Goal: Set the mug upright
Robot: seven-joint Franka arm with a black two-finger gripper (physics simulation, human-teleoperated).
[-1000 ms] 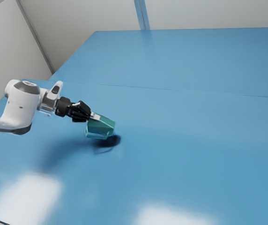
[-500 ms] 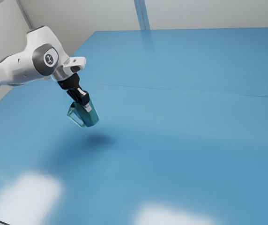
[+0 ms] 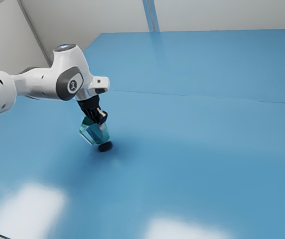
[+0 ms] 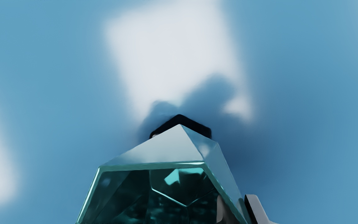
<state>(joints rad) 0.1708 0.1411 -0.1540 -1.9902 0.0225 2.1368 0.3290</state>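
exterior view: mug [image 3: 98,134], long axis tilted, mouth up

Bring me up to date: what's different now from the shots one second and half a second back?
Since the first shot, the gripper has swung from reaching sideways to pointing steeply down, turning the mug closer to upright. Since the second, both have come down toward the table. The mug stays gripped and tilted.
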